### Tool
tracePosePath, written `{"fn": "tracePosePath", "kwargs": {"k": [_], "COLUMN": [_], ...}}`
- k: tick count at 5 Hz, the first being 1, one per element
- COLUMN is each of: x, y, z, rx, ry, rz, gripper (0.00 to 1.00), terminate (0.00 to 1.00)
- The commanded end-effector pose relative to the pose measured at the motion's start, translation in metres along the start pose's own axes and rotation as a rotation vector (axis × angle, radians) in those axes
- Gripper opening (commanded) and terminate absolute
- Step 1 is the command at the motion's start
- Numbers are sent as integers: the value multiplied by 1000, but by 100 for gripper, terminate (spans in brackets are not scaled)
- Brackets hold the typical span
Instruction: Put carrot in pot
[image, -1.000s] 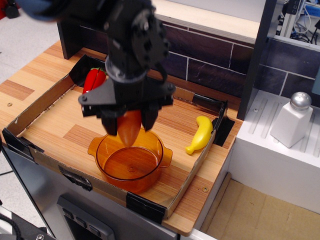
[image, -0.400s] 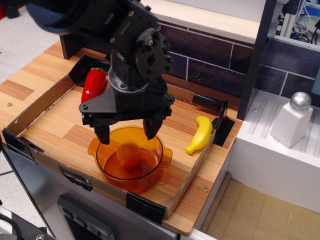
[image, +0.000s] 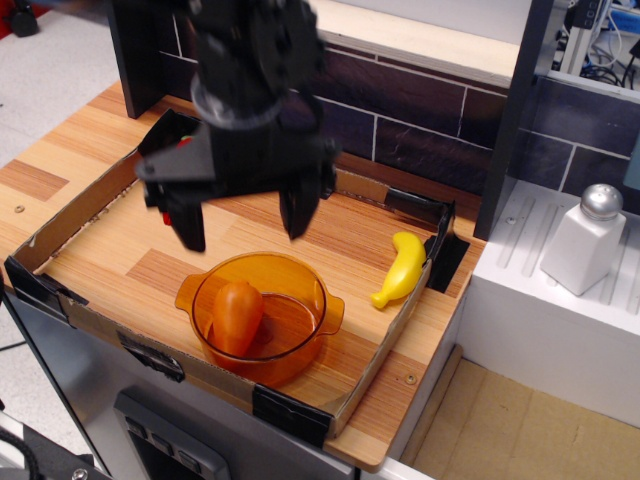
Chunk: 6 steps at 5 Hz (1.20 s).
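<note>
The orange carrot (image: 237, 314) lies inside the translucent amber pot (image: 300, 345), against its left wall. The pot stands near the front of the wooden tray (image: 110, 250). My black gripper (image: 242, 218) hangs above the pot, a little behind it, with its two fingers (image: 298, 212) spread wide apart and nothing between them. It is clear of the carrot and the pot.
A yellow banana (image: 401, 267) lies at the tray's right side. A red pepper is mostly hidden behind the gripper at the back left. A white shaker (image: 584, 240) stands on the white counter at the right. A dark tiled wall (image: 420, 130) runs behind.
The gripper let go of the carrot, which dropped into the pot and came to rest against the left wall. The gripper then opened wide and rose upward.
</note>
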<state>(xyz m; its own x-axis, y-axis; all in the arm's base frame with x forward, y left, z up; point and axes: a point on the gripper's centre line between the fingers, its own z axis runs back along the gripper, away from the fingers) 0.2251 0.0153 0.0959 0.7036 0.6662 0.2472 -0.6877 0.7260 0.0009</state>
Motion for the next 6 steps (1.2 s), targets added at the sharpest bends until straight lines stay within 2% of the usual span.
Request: {"fn": "tracePosePath", "kwargs": {"k": [1, 5, 6], "x": [47, 47, 47], "y": [4, 4, 4], "z": [52, 52, 52], "rx": [79, 79, 79], "ry": [-6, -6, -6], "rz": [94, 94, 94], "gripper": [100, 100, 100], "terminate": [0, 0, 100]}}
